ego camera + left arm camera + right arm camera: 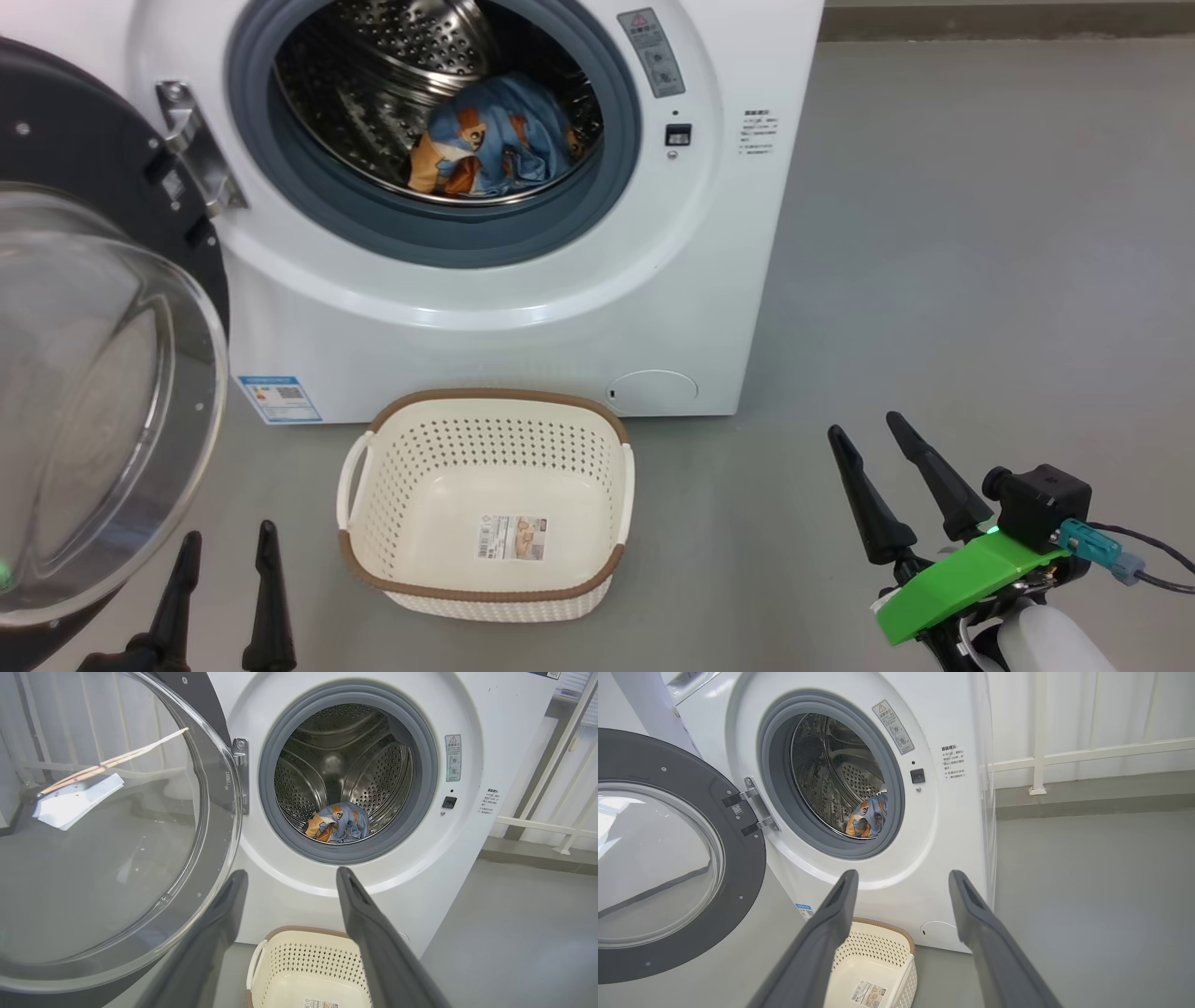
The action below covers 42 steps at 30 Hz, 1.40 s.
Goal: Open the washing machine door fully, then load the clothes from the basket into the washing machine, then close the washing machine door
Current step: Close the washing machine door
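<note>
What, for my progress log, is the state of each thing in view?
washing machine door: swung wide open on its hinge.
washing machine: open at the front, loaded.
clothes: bunched inside the drum.
basket: upright, empty.
left gripper: open, holding nothing.
right gripper: open, holding nothing.

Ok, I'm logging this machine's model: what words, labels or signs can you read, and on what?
Grey sticker, washing machine front: red warning triangle; words too small to read.
Black print right of it: too small to read.
Blue sticker, low on the front: blurred.
Label on the basket floor: too small to read.
No brand or number is legible.
</note>
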Tool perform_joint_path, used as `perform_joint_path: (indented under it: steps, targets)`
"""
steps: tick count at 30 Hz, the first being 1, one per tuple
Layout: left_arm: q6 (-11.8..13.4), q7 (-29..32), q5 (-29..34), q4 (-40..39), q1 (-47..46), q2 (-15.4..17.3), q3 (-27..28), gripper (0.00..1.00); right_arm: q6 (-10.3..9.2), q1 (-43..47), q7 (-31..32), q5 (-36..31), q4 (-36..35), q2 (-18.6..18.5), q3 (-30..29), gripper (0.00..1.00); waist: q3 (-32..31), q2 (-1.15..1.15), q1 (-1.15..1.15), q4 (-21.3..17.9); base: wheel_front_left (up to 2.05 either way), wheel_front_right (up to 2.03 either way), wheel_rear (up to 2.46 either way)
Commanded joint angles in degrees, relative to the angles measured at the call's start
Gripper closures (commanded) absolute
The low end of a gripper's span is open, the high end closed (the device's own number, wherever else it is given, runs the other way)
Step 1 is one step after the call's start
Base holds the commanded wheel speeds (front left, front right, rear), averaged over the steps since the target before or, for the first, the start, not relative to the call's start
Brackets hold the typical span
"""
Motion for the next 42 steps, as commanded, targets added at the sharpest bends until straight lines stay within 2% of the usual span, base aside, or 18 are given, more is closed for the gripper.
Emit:
perform_joint_path:
  steps: [1,20,42]
  targets:
    - [-0.14,-0.47,0.33,-1.16,-1.03,0.69,1.98,0.0,0.09,0.19,-0.68,0.23,-1.18,-0.44,1.55,0.0,-0.39,0.0,0.0,0.88,0.0,0.0,0.0]
    - [1.98,-0.47,0.03,-1.59,0.43,0.69,1.16,0.0,0.09,0.52,-0.68,1.65,-0.76,-0.36,2.46,0.0,-0.9,0.0,0.0,9.84,0.0,0.0,0.0]
    - [2.38,-0.47,0.72,-1.22,0.86,0.69,1.02,0.0,0.09,1.43,-0.68,1.82,-0.46,0.37,2.69,0.0,-2.65,0.0,0.0,21.55,0.0,0.0,0.0]
